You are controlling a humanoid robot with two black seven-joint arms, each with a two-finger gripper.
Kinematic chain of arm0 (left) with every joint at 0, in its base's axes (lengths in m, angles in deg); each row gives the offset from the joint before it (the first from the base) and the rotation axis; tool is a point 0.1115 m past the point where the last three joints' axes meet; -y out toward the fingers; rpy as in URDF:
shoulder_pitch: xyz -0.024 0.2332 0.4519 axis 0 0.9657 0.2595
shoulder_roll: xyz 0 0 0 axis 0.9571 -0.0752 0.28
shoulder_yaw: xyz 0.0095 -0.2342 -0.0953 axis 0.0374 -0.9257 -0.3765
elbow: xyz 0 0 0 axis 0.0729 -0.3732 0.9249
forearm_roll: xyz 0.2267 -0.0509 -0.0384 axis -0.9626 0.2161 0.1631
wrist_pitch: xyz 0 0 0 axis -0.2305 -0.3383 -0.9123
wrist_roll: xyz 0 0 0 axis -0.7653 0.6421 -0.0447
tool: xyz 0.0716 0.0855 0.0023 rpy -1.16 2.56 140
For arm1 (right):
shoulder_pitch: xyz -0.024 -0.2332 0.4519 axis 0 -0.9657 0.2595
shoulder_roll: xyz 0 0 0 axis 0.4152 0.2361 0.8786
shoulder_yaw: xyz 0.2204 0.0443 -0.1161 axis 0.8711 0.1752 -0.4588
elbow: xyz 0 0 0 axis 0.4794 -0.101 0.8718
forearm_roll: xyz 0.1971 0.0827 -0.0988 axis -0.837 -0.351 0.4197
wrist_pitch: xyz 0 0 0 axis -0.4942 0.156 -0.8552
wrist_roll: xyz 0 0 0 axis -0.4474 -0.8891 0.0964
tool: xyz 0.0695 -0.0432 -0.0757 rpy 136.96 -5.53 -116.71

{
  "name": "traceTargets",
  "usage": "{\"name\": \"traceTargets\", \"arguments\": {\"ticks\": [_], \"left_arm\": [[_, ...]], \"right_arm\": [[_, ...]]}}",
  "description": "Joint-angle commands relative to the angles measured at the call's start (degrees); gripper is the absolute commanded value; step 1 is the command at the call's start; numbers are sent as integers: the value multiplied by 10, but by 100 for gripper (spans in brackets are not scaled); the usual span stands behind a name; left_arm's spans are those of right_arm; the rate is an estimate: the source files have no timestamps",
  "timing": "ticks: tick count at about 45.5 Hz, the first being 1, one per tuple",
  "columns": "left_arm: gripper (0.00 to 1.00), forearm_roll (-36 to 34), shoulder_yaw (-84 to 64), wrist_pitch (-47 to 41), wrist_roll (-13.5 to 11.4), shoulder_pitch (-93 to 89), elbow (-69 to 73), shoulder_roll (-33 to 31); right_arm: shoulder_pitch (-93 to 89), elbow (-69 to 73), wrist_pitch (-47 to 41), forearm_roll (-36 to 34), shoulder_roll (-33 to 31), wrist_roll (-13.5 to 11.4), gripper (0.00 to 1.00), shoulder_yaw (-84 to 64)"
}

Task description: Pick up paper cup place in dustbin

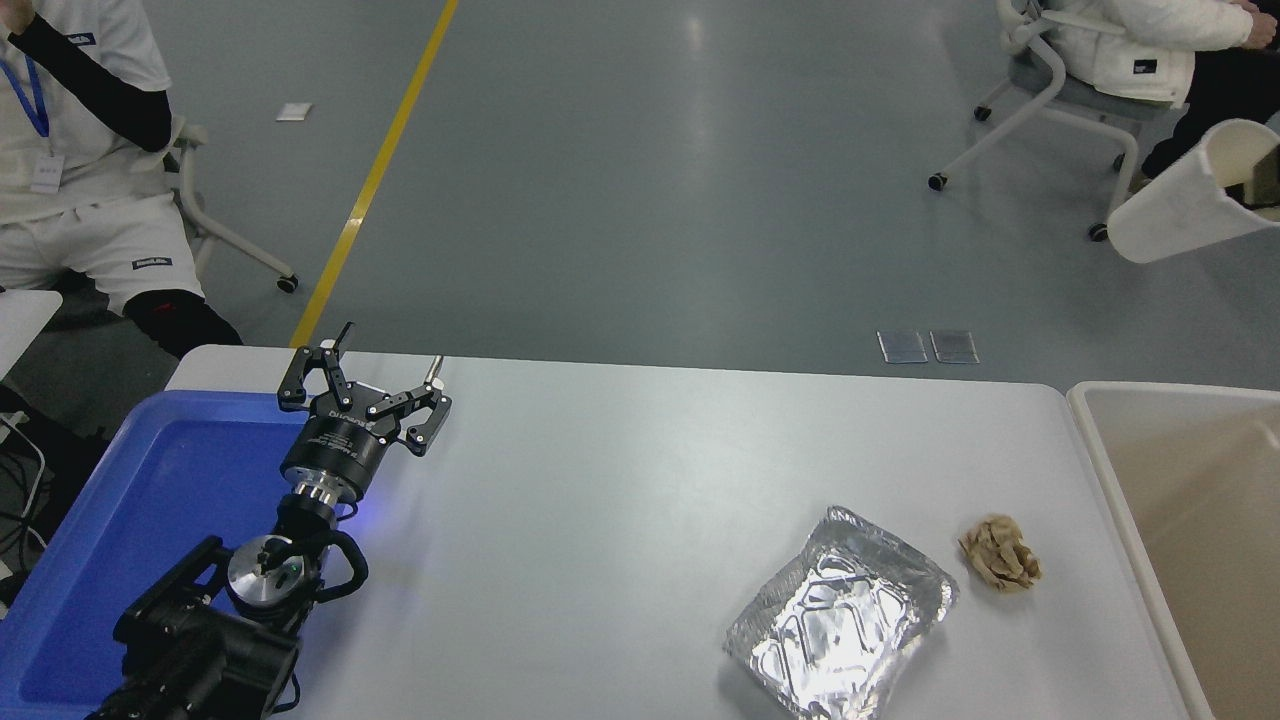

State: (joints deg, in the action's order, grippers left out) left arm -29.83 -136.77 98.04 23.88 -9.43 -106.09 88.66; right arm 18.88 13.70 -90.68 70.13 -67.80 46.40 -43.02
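The paper cup [1180, 205] is white with a cream inside. It hangs tilted in the air at the picture's upper right edge, with its mouth to the right. Only a dark sliver of my right gripper [1265, 182] shows at the cup's rim, holding it; the rest is cut off by the edge. The dustbin [1092, 425], with an off-white rim and beige walls, stands at the table's right end, below the cup in the picture. My left gripper [390, 352] is open and parked over the far corner of the blue tray.
A silver foil tray [845, 625] and a crumpled brown paper ball [1000, 565] lie on the white table left of the bin. A blue tray [150, 480] sits at the left. People sit on chairs beyond the table at far left [80, 150] and far right [1140, 45].
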Motion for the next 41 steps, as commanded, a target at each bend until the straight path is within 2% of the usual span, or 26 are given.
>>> {"name": "traceTargets", "arguments": {"ticks": [1, 9, 16, 19, 25, 27, 41], "left_arm": [[99, 0, 0, 0, 0, 0, 0, 0], [99, 0, 0, 0, 0, 0, 0, 0], [99, 0, 0, 0, 0, 0, 0, 0], [99, 0, 0, 0, 0, 0, 0, 0], [99, 0, 0, 0, 0, 0, 0, 0], [99, 0, 0, 0, 0, 0, 0, 0], [99, 0, 0, 0, 0, 0, 0, 0]], "right_arm": [[-245, -224, 48, -166, 70, 0, 0, 11], [-380, -330, 109, -288, 132, -3, 0, 11], [-467, -378, 174, -352, 178, -20, 0, 13], [-498, -380, 209, -371, 193, -47, 0, 15], [-534, -379, 258, -399, 219, -156, 0, 45], [-539, -379, 268, -404, 227, -180, 0, 63], [-553, -379, 317, -407, 267, -226, 0, 111]]}}
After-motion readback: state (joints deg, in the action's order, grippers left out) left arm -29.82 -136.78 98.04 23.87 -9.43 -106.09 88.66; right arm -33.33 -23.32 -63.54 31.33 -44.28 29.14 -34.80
